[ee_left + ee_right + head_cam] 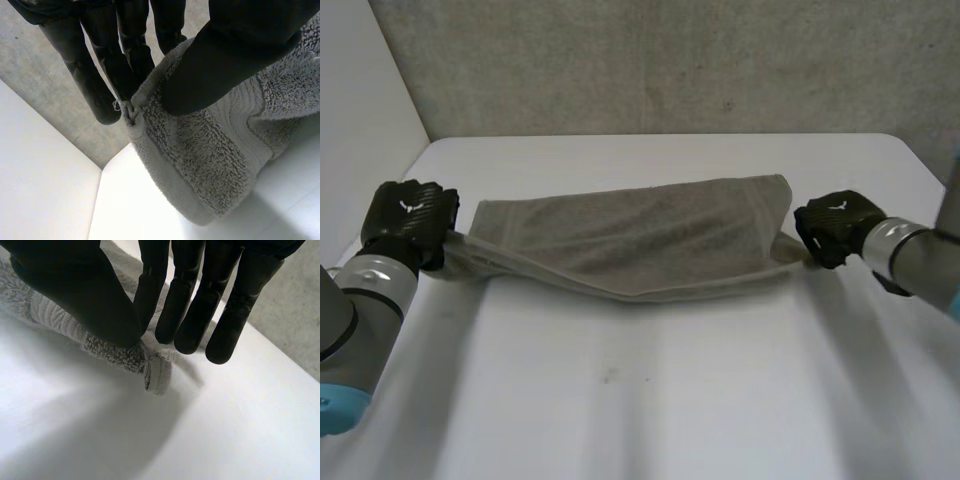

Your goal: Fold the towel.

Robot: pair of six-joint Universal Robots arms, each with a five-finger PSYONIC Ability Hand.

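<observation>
— Across the middle of the white table (650, 400): grey towel (640, 240), stretched lengthwise from the table's left side to its right, spread wide at both ends, sagging at mid-span.

— Flat on the table, or lifted off it?

— Cannot tell at mid-span. Left end held up off the tabletop, cloth draping down toward it.

— And the left hand (410, 222)?

— Near the table's left edge, clamped on the towel's left end: thumb (235, 55) pressing the terry from one side, fingers (132, 55) behind the hemmed corner.

— Right hand (837, 228)?

— Near the table's right edge, pinching the opposite end. Thumb down on the cloth just above the tabletop, fingers straight alongside, hemmed corner tip poking out beneath them.
</observation>
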